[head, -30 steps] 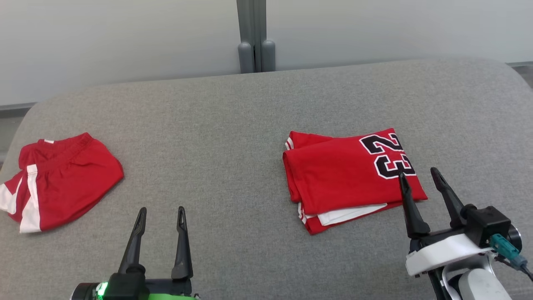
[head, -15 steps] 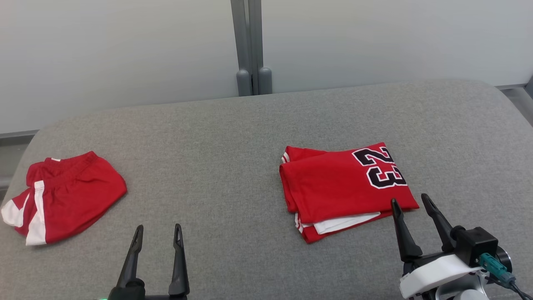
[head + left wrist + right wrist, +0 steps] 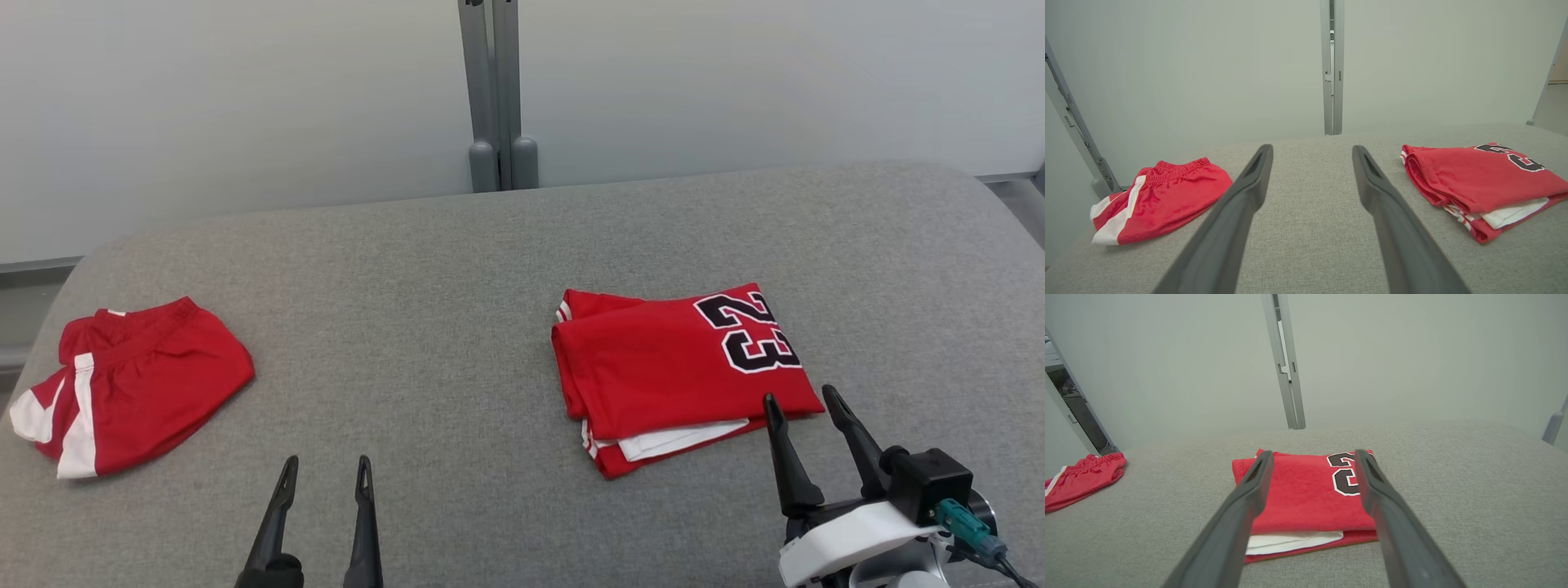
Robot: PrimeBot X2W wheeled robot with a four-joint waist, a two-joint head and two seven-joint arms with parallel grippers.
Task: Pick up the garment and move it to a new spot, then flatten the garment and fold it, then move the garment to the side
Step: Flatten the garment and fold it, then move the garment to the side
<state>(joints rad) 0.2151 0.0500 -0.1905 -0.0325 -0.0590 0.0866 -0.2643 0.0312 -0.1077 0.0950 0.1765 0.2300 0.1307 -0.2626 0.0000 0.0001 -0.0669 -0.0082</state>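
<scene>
The garment [image 3: 669, 367], a red jersey with a black "23", lies folded into a rectangle right of centre on the grey fabric surface [image 3: 457, 310]; a white layer peeks out at its near edge. It also shows in the left wrist view as the garment [image 3: 1474, 179] and in the right wrist view as the garment [image 3: 1302, 490]. My right gripper [image 3: 799, 395] hovers open just short of its near right corner, its fingers framing the jersey, right gripper [image 3: 1313, 453]. The left gripper [image 3: 326, 462] stands open over bare fabric at lower left, left gripper [image 3: 1311, 150].
Red shorts with white stripes [image 3: 147, 384] lie bunched at the far left, near the rounded edge; the shorts [image 3: 1167, 196] and shorts [image 3: 1081, 477] show in both wrist views. A grey post [image 3: 494, 82] stands against the pale wall behind the surface.
The head camera has tilted up, shifting the whole picture down. My right gripper has drawn back from over the jersey's numbered end to its near corner. The left gripper has sunk lower in view.
</scene>
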